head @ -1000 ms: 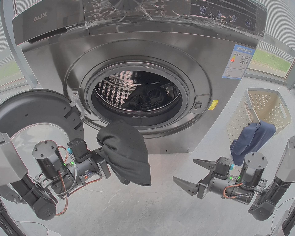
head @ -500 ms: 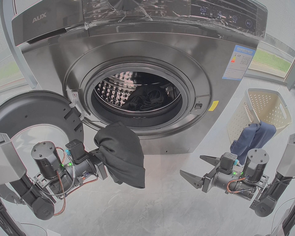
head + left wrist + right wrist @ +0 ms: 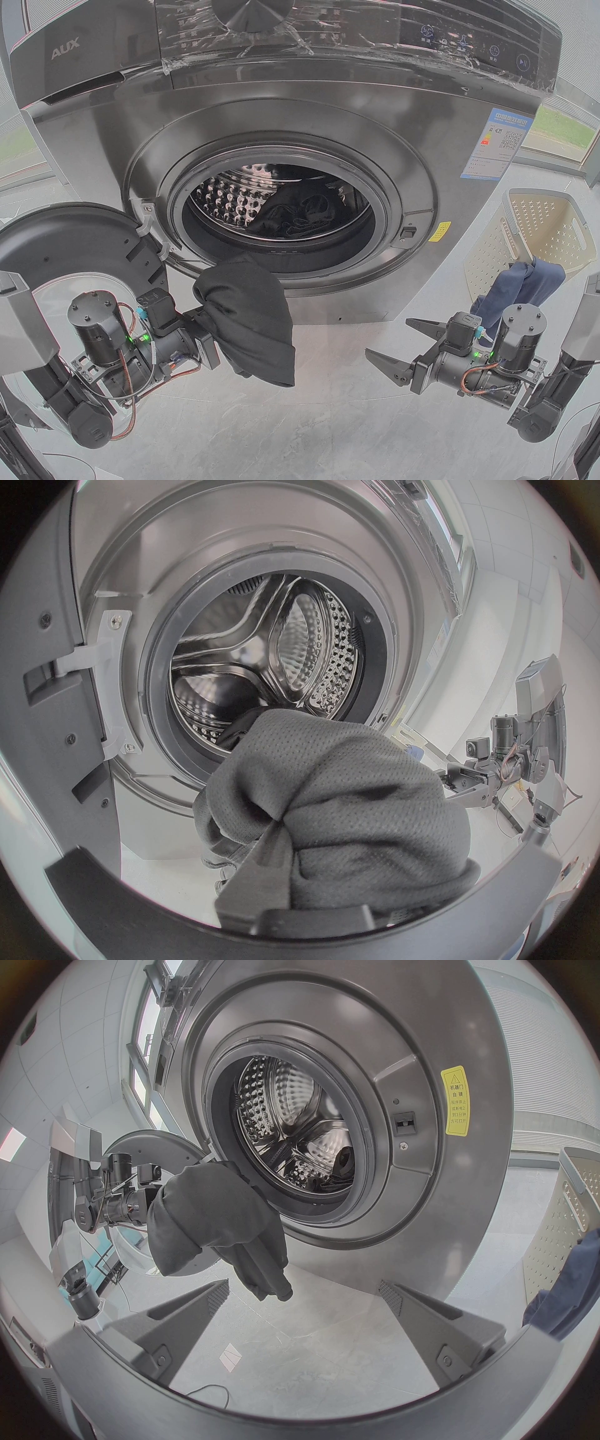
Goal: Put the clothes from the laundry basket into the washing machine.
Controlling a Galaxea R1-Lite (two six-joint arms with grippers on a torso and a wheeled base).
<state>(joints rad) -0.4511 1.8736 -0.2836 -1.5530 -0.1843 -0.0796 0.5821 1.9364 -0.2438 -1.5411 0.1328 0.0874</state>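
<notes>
Gripping a bunched black garment (image 3: 250, 319), the left pincer (image 3: 284, 845) is closed on the cloth. It holds the bundle just below and in front of the open port of the washing machine (image 3: 387, 119), beside the swung-open door (image 3: 69, 240). The garment is soft, light and limp: it drapes in folds over the fingers, with a loose tail hanging toward the floor. The tail is likely to catch on the port's lower rim, so the bundle probably needs raising above the rim before entry. A dark item (image 3: 294, 209) lies inside the drum.

The right pincer (image 3: 389, 339) is spread wide and holds nothing. A blue garment (image 3: 522, 287) hangs over the rim of the laundry basket (image 3: 562, 212). It looks equally limp. Take hold at a thick gathered fold near the rim; a single thin edge may slip.
</notes>
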